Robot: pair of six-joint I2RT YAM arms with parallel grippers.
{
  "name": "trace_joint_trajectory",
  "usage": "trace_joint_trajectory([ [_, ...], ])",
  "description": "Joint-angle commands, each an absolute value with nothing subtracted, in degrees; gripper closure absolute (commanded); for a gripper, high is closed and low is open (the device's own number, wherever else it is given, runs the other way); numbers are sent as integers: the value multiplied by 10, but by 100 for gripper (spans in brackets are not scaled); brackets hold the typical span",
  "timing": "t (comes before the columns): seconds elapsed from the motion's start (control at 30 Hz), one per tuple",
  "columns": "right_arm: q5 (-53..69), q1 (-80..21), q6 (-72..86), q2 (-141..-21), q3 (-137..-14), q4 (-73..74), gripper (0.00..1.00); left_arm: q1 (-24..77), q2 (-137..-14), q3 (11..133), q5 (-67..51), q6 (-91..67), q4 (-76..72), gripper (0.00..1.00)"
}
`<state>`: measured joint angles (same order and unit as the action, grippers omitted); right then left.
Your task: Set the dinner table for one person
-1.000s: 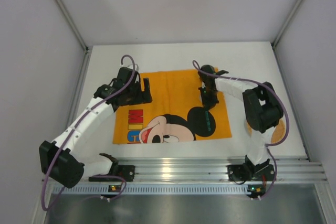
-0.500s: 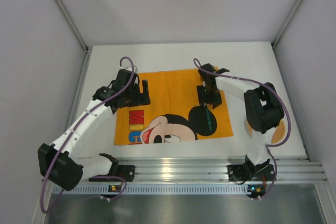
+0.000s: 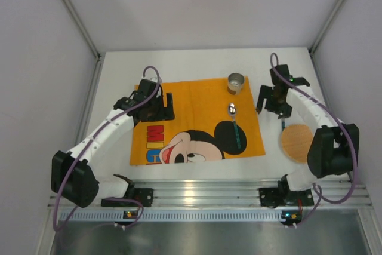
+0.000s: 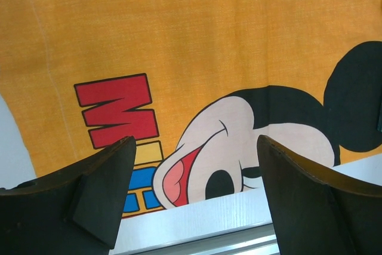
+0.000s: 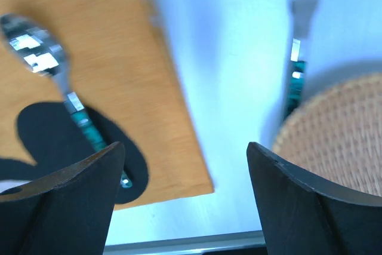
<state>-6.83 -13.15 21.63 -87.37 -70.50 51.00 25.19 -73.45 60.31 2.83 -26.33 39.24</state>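
An orange Mickey Mouse cloth (image 3: 197,117) lies spread on the white dinner table (image 3: 197,64). On the cloth's right part lies a spoon (image 3: 233,117) with a teal handle, also in the right wrist view as spoon (image 5: 42,55). A small metal cup (image 3: 236,83) stands at the cloth's far right corner. My right gripper (image 3: 273,104) is open over bare table, between the cloth edge and a round woven coaster (image 3: 297,143); nothing sits between its jaws (image 5: 185,147). My left gripper (image 3: 160,107) is open and empty over the cloth's left part (image 4: 196,147).
A second teal-handled utensil (image 5: 295,82), blurred, lies on the table with its handle at the coaster's (image 5: 340,129) far edge. An aluminium rail (image 3: 239,192) runs along the near edge. Grey walls close in the table on three sides.
The right gripper has opened, left the spoon lying on the cloth, and swung right off the cloth toward the coaster, uncovering the cup. The left arm has barely shifted.
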Motion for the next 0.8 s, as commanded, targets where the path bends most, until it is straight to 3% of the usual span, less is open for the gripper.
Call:
trace_joint_trajectory([
  [0.0, -62, -17, 240, -871, -663, 512, 17, 250, -750, 610, -15, -255, 347, 12],
  [0.13, -55, 56, 236, -907, -656, 489, 19, 250, -763, 621, -25, -250, 352, 13],
  [0.5, -79, 65, 215, -1022, -700, 454, 24, 249, -750, 627, -5, -236, 388, 13],
  [0.77, -43, 69, 221, -977, -731, 511, 27, 249, -754, 633, 21, -243, 395, 13],
])
